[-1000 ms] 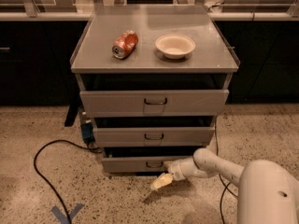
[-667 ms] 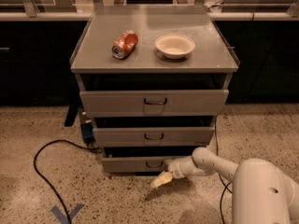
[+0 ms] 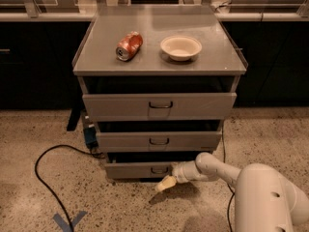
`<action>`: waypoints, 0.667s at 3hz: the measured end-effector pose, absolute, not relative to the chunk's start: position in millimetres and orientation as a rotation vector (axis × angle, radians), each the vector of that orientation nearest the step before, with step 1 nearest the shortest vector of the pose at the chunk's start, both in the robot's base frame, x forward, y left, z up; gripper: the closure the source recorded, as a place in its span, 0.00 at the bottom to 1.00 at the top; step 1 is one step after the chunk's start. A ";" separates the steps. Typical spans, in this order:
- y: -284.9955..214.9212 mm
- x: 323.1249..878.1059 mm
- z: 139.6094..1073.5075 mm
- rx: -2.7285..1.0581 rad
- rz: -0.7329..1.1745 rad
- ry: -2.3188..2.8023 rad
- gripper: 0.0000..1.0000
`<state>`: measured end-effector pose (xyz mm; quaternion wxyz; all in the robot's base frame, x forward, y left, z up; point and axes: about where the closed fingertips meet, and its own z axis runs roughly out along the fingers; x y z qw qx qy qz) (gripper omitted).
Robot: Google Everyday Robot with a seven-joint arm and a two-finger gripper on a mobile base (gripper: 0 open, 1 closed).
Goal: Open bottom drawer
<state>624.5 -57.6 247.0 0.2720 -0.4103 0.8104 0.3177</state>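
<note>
The bottom drawer [image 3: 135,169] is the lowest and narrowest grey front of the cabinet, with a small dark loop handle [image 3: 159,170] at its centre. It stands slightly pulled out, less than the two drawers above. My gripper [image 3: 165,183] hangs at the end of the white arm [image 3: 212,167], just below and slightly right of the handle, close to the floor and in front of the drawer front. Its pale tip points down and left.
The middle drawer [image 3: 157,140] and top drawer [image 3: 159,105] stand partly out. A red can [image 3: 129,46] lies on the cabinet top beside a white bowl [image 3: 180,47]. A black cable [image 3: 48,178] loops on the floor at left. Blue tape [image 3: 69,221] marks the floor.
The gripper stays in nearly the same spot below the handle. The white arm body at lower right has shifted slightly left.
</note>
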 end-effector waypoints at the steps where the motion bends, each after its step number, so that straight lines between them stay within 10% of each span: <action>1: -61.8 630.1 234.6 -1.090 0.863 2.191 0.00; 2: -66.2 635.0 219.5 -1.067 0.865 2.203 0.00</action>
